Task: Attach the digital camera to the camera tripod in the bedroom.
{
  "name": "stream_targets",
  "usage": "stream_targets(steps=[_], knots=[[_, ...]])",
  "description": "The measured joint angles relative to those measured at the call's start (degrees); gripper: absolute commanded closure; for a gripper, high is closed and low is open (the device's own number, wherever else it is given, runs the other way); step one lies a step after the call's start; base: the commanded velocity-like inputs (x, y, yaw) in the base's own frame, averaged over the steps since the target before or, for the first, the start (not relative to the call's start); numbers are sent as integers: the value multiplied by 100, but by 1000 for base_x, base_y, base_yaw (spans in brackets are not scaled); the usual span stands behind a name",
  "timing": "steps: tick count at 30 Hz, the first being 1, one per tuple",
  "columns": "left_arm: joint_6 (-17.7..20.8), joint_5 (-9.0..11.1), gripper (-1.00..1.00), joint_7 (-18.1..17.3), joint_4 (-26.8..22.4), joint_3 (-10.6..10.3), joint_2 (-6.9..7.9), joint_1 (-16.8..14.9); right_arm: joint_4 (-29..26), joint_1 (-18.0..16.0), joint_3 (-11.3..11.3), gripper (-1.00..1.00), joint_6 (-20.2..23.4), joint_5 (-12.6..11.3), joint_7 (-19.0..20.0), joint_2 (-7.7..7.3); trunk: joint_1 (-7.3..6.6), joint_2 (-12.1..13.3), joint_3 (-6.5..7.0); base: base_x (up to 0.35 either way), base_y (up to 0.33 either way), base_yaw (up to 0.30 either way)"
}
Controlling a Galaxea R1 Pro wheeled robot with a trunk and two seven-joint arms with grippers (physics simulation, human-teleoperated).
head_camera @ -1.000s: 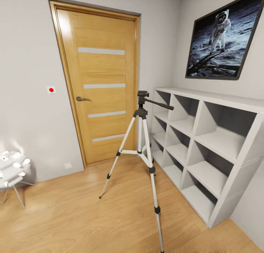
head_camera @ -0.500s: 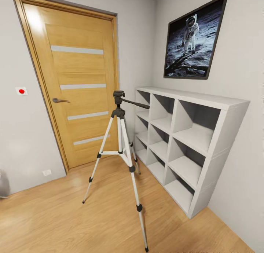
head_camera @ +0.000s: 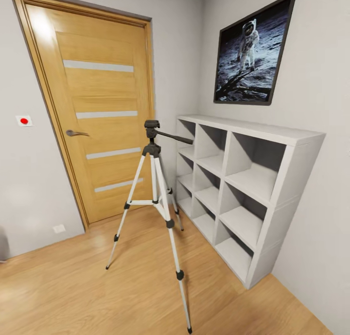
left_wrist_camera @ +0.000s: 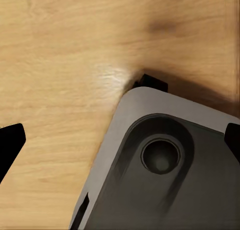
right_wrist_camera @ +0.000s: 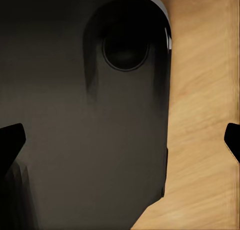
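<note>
Tripod point(head_camera: 154, 179) by door point(head_camera: 97, 111) in head view — wrists over floor point(left_wrist_camera: 55, 65).

The camera tripod point(head_camera: 154, 189) has silver-white metallic legs with matt black plastic-looking joints and head. Door point(head_camera: 97, 111) and floor point(head_camera: 73, 286) are light wood grain with a soft sheen. The cube shelf point(head_camera: 243, 189) is smooth matt white; walls matt pale grey.

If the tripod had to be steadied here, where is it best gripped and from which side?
Probably the upper legs just under the black head of the tripod, where they run close together. Come from the door side: the shelf stands close on the other side and the pan handle sticks out towards it. Both grippers, left and right, are open and empty.
</note>
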Motion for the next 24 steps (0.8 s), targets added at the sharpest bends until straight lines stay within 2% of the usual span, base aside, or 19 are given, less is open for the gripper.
stream_targets(steps=[8,16,24], knots=[[0,0,-100,3,10,1,0,0,0,0,3,-100,0,0,0,-1,0,0,0,0,-184,0],[0,0,-100,1,15,1,5,0,0,0,-8,-100,-3,-8,0,-1,0,0,0,0,-39,-13],[0,0,-100,-3,13,1,7,0,0,0,-17,-100,0,-15,0,8,0,0,0,0,-3,-200]])
